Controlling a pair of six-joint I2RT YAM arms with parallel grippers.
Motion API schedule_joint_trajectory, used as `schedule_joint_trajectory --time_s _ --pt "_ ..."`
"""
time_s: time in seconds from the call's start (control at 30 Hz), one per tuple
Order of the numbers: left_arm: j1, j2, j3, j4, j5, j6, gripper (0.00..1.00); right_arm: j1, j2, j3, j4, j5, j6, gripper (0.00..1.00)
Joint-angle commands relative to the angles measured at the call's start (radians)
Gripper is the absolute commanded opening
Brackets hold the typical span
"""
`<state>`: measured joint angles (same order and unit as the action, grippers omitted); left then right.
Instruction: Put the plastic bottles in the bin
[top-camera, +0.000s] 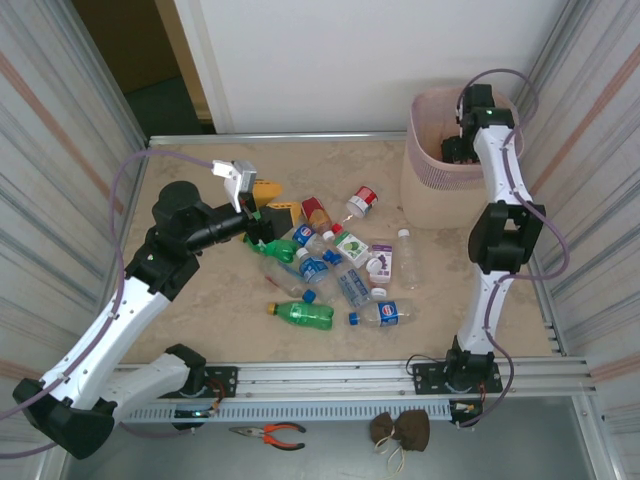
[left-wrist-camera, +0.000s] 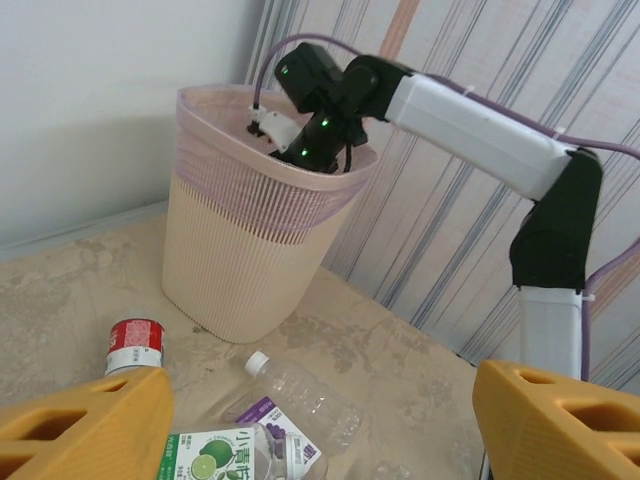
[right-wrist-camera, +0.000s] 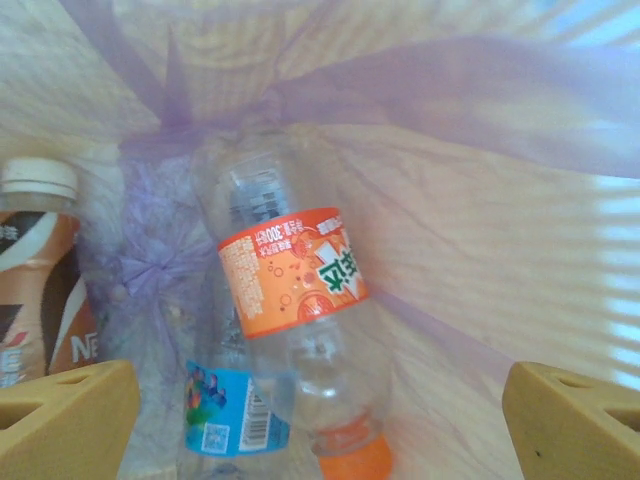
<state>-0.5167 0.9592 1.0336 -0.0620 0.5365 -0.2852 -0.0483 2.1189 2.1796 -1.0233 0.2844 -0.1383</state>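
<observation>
Top external view: the bin (top-camera: 428, 190) stands at the far right of the tabletop (top-camera: 220, 335). The right arm (top-camera: 500, 230) bends over its rim with the wrist lowered inside. Several plastic bottles (top-camera: 335, 270) lie scattered across the middle of the tabletop, with a green bottle (top-camera: 305, 314) on the near side of the group. The left fingers (top-camera: 268, 189) hang over the far left edge of that group. Left wrist view: the left fingers sit at the two lower corners, spread wide and released, grasping nothing. Below them lie a lime-labelled bottle (left-wrist-camera: 215, 455), a clear white-capped bottle (left-wrist-camera: 300, 395) and a red-labelled bottle (left-wrist-camera: 133, 345). All three are on the tabletop, near the bin but apart from it. Right wrist view: the right fingers (right-wrist-camera: 65, 420) stand wide apart, released and touching nothing. Beneath them, inside the bin's purple liner (right-wrist-camera: 450, 90), an orange-labelled bottle (right-wrist-camera: 295, 290) with an orange cap rests over a blue-labelled bottle (right-wrist-camera: 225, 415). A brown bottle (right-wrist-camera: 35, 290) with a white cap lies at the left.
</observation>
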Motion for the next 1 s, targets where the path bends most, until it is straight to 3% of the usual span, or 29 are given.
schedule_joint_trajectory --time_s 0.0,0.57,0.73,0.97 --pt "0.010 -0.002 0.005 -0.034 -0.013 0.036 0.79 -0.006 -0.096 0.006 -0.032 -0.037 0.032 0.92" --pt "0.098 0.193 0.148 -0.393 -0.113 0.182 0.74 -0.007 -0.374 0.019 -0.086 -0.457 0.231 0.85" --pt "0.137 0.299 0.225 -0.541 -0.170 0.250 0.73 0.003 -0.473 -0.069 -0.052 -0.572 0.277 0.82" --pt "0.232 0.438 0.309 -0.691 -0.257 0.348 0.72 0.024 -0.610 -0.217 0.006 -0.618 0.302 0.82"
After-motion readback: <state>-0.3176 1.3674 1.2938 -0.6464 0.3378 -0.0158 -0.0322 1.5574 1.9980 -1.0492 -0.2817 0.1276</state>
